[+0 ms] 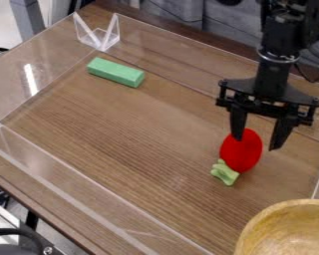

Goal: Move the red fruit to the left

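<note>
Red fruit at the jaws, move to the left not begun

Nearest, at the lower right corner, stands a yellow bowl (285, 237), cut by the frame; beyond it, on the right part of the wooden surface (116, 149), lies the red fruit (241, 151), its pale green stem (225, 173) towards the near side; the jaws (265, 127) stand at the fruit's far end, one finger over or against it, the other to its right; whether they grip it cannot be told from this view; further back lie a green block (116, 71) and, beyond that, a clear rack-like item (99, 33).

Step in hand, as judged: taking hold of the fruit; the next move calls for confirming a firm closure about it, then a slight lift and a carry to the left; closing off-centre could roll it away.
</note>
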Tool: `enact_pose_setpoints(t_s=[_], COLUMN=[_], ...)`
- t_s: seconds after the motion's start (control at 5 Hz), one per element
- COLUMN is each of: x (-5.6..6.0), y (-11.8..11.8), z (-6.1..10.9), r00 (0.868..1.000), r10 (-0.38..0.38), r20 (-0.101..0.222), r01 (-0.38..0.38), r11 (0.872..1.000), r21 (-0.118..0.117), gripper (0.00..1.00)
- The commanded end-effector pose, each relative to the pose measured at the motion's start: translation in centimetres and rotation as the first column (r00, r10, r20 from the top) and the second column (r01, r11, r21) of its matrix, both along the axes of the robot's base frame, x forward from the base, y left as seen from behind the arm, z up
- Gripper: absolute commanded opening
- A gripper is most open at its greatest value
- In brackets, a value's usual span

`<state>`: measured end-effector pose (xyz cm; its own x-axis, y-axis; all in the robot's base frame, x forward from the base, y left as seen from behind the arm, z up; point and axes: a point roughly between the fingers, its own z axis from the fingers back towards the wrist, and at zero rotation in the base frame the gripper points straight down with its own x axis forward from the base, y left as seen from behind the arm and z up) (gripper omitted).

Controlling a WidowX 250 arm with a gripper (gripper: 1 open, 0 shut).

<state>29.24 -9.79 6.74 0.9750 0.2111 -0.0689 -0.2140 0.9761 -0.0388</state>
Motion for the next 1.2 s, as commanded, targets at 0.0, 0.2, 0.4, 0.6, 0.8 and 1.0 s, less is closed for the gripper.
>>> enact_pose_setpoints(t_s=[0.0,0.2,0.4,0.6,0.8,1.0], x=[1.3,1.7,2.1,1.7,1.3,1.5], y=[-0.4,-0.8,-0.9,-0.7,-0.5,0.2], z=[1.2,2.2,3.6,3.0,2.3,4.2], r00=[0.997,0.997,0.995,0.995,0.994,0.992], r10=[0.062,0.048,0.037,0.05,0.064,0.071], r20=[0.052,0.068,0.089,0.088,0.086,0.107], r01=[-0.061,-0.046,-0.031,-0.045,-0.058,-0.06], r11=[0.998,0.998,0.997,0.997,0.996,0.994], r21=[-0.012,-0.036,-0.065,-0.067,-0.066,-0.096], gripper=[0.0,0.0,0.0,0.0,0.0,0.0])
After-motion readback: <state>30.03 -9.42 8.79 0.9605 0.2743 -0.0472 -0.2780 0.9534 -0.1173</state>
